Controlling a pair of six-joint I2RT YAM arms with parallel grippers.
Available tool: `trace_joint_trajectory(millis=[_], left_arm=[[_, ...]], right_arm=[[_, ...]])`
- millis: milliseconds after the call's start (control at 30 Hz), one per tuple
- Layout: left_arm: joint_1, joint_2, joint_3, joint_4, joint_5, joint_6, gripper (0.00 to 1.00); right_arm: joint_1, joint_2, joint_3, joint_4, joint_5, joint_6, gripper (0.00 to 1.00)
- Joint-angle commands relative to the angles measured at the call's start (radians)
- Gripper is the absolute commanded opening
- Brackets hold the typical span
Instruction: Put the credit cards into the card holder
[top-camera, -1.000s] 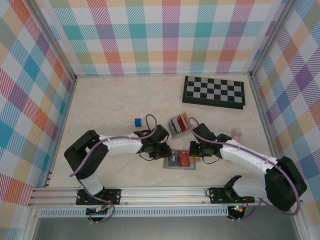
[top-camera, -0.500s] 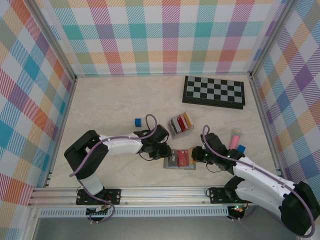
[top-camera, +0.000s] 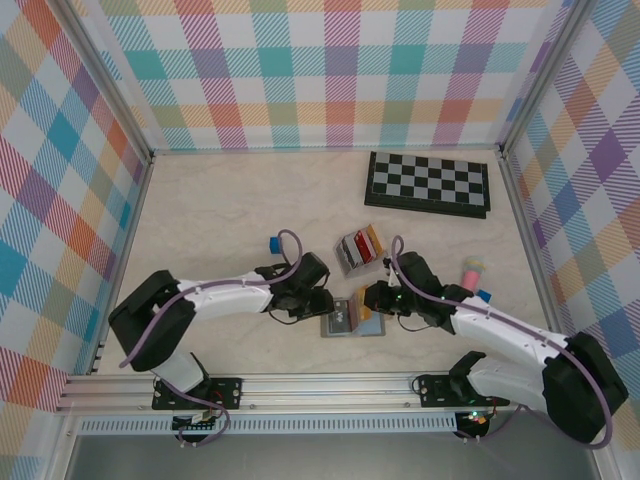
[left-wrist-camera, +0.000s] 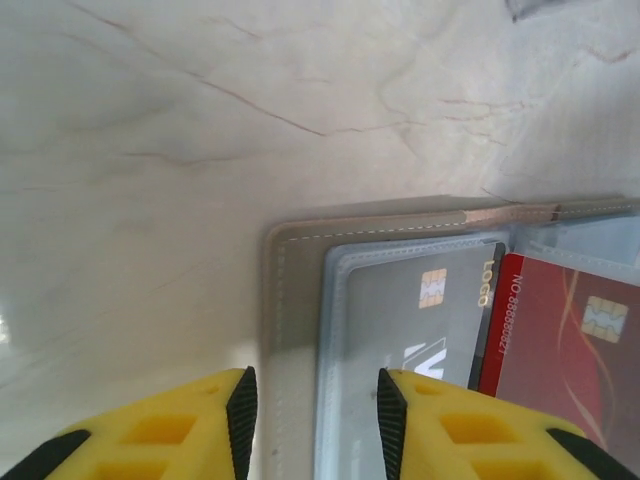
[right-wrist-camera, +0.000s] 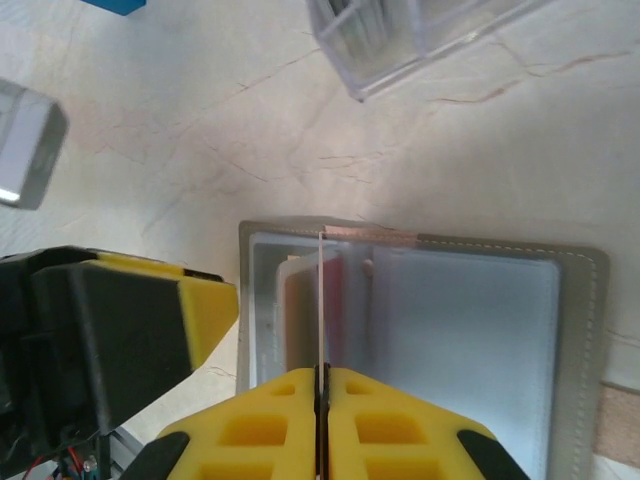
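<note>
Card holder (top-camera: 345, 325) lies open at mid near edge of the desk. Right claw (right-wrist-camera: 320, 375) is clamped on an edge-on card (right-wrist-camera: 320, 290). Left claw (left-wrist-camera: 312, 405) is apart over the holder's border. Recommend squaring the card to its slot before lowering.

Matt stitched card holder (left-wrist-camera: 290, 300), shiny plastic credit cards (left-wrist-camera: 420, 310), smooth marble-look table (left-wrist-camera: 150, 120).

Cut-offs and edge-on views
Left wrist: card holder (left-wrist-camera: 290, 320) and red card (left-wrist-camera: 560, 360) run off frame. Right wrist: credit card (right-wrist-camera: 320, 300) edge-on, face unseen, colour perhaps pale.
</note>
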Motion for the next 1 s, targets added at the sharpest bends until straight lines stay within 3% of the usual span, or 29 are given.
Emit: trace_joint_trajectory(millis=[0,200,367,433,733,967], left_arm=[[0.0,-0.095,-0.028,-0.094,-0.133,-0.04,0.43],[0.002,-0.155,-0.063,-0.068,-0.157,-0.06,0.47],[0.002,-0.15,-0.063,-0.015,-0.114,-0.03,0.54],[0.001,-0.134,-0.065,0.035,-0.072,-0.014,0.55],[0.001,-0.029,-0.069,0.126,0.043,-0.017,0.48],[0.001,0.011,-0.064,0.13,0.061,-0.016,0.44]], right_arm=[[0.009,0.032,0.034,0.054,-0.052,0.003,0.09],[0.019,0.073,0.045,0.077,-0.109,-0.011,0.1],[0.018,0.025,0.035,-0.015,0.025,-0.007,0.08],[0.004,0.008,0.007,0.012,0.007,-0.011,0.08],[-0.001,0.031,-0.061,0.16,-0.054,-0.014,0.08],[-0.002,0.121,-0.08,0.243,-0.086,-0.043,0.08]])
